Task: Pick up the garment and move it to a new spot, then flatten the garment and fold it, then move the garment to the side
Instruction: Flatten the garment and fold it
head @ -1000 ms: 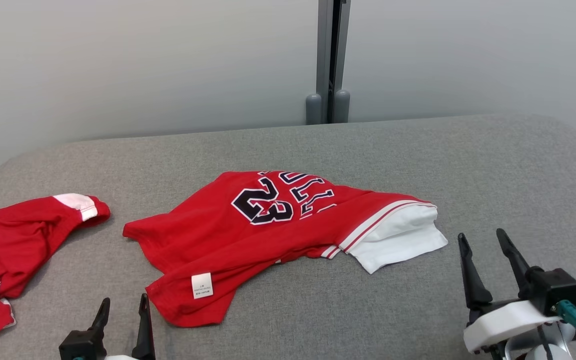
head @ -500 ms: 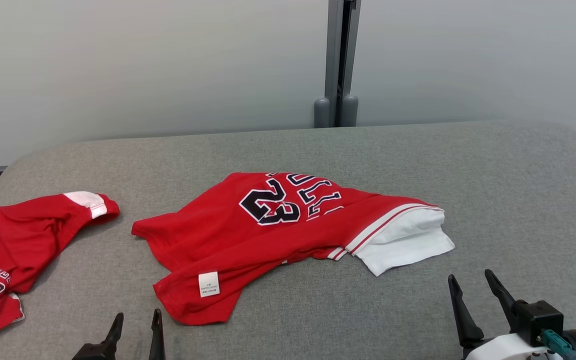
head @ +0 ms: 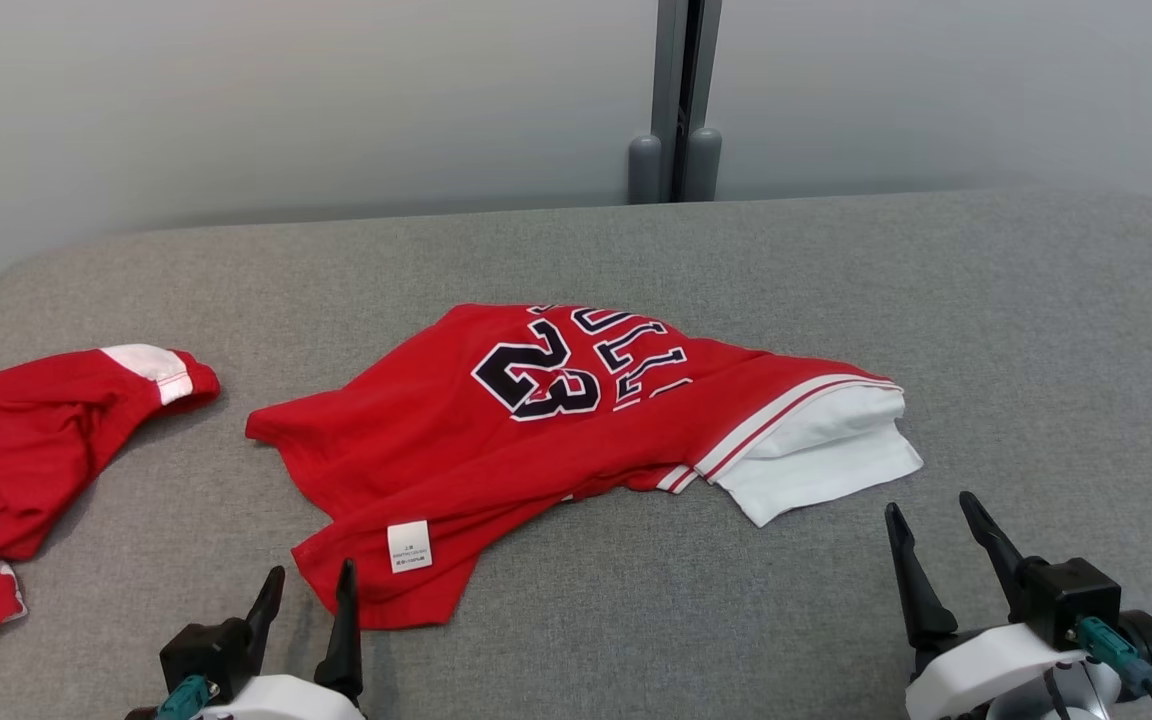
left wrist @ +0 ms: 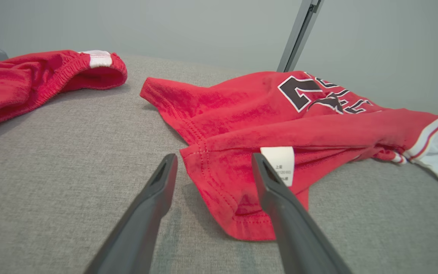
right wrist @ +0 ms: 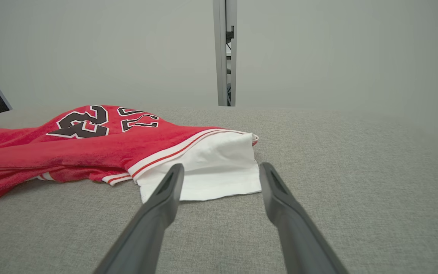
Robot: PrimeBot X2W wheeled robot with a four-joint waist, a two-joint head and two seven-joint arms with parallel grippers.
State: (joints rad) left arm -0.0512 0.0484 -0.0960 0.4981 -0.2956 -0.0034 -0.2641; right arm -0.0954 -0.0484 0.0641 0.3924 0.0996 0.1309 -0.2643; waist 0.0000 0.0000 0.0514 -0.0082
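Grey padded surface (head: 1036,330) stretching open beyond red jersey (head: 436,450).
Second red garment (head: 26,430) crowding left; left gripper (head: 311,568), right gripper (head: 928,503) gaping empty.

The red jersey (head: 416,450) at mid-frame bears a dark "23"; the block lettering beside it is creased and unreadable. Its white care label (head: 409,546) has print too small to read. A second red garment (head: 26,440), far left, shows "23".

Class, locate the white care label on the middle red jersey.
In the head view the white care label sits on the jersey at its near-left hem corner, just beyond the left gripper.
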